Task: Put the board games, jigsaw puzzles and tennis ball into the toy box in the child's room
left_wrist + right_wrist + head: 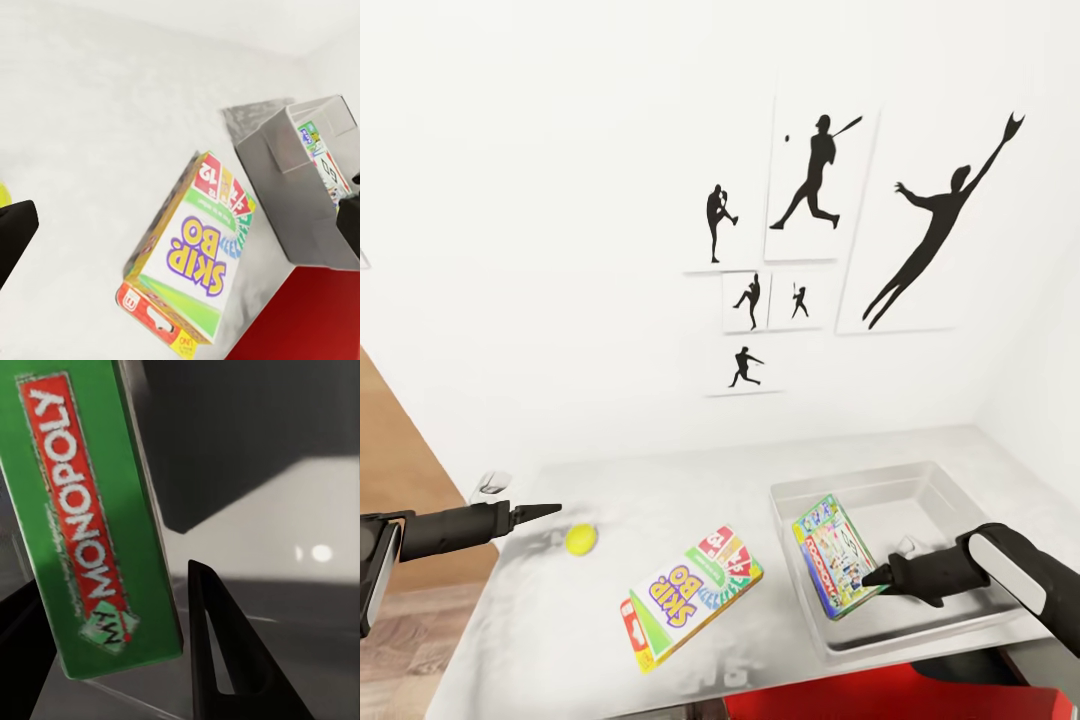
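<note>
Right gripper [872, 577] reaching into the translucent grey toy box [950, 480], dark tapered fingers spreading beside the green Monopoly box [832, 556] leaning inside, glossy Skip-Bo box [690, 597] lying flat on the pale surface [540, 640], fuzzy tennis ball [581, 539] sitting near the left gripper [550, 510], its finger spacing impossible to tell.

The yellow, green and red game box [692, 598] lying on the surface [540, 620] reads "SKIP-BO" in purple-outlined yellow letters, with "12" on its red corner. The green game box [90, 510] carries "MONOPOLY" in white letters on a red band along its edge.
</note>
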Tool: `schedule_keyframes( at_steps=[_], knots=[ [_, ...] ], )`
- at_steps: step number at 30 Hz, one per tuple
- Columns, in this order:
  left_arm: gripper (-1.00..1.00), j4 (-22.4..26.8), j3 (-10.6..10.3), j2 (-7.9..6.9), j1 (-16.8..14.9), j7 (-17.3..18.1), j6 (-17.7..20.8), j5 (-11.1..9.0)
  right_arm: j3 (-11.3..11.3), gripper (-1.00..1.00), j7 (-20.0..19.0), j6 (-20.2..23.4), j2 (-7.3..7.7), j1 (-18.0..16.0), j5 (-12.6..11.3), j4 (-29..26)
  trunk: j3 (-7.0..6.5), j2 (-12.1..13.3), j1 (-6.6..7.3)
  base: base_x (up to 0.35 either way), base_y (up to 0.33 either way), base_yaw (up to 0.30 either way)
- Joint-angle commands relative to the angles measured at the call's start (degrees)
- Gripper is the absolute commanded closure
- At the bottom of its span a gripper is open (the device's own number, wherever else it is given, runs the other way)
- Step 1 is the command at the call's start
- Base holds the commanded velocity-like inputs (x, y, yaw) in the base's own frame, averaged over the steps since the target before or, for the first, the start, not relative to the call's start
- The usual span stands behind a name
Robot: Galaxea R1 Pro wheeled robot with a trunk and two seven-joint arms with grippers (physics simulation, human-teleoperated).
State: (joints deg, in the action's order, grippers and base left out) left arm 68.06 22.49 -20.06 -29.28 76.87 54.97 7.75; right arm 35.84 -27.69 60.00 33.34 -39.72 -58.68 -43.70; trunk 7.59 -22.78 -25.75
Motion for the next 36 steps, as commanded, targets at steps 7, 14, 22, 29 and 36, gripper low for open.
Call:
schedule_keyframes(
  at_steps=[7, 14, 22, 29, 36],
  knots=[
    [-1.00, 0.1, 0.1, 0.10, -0.1, 0.5, 0.6, 0.6, 0.2, 1.00, -0.5, 0.0, 0.14, -0.5, 0.7, 0.0, 0.59, -0.1, -0.04, 0.000, 0.000, 0.000],
    [-1.00, 0.1, 0.1, 0.11, -0.1, 0.5, 0.6, 0.6, 0.2, 1.00, -0.5, 0.0, 0.10, -0.9, 0.6, 0.1, 0.64, -0.1, -0.04, 0.000, 0.000, 0.000],
    [-1.00, 0.1, 0.1, 0.11, -0.1, 0.5, 0.6, 0.6, 0.2, -1.00, -0.5, 0.0, 0.06, -0.9, 0.7, 0.4, 0.64, -0.1, -0.04, 0.000, 0.000, 0.000],
    [-1.00, 0.1, 0.1, 0.11, -0.1, 0.5, 0.6, 0.6, 0.2, -1.00, -0.5, 0.0, 0.06, -0.9, 0.7, 0.5, 0.64, -0.1, -0.04, 0.000, 0.000, 0.000],
    [-1.00, 0.1, 0.1, 0.11, -0.1, 0.5, 0.6, 0.6, 0.2, -1.00, -0.5, 0.0, 0.06, -0.9, 0.7, 0.5, 0.64, -0.1, -0.04, 0.000, 0.000, 0.000]
  ],
)
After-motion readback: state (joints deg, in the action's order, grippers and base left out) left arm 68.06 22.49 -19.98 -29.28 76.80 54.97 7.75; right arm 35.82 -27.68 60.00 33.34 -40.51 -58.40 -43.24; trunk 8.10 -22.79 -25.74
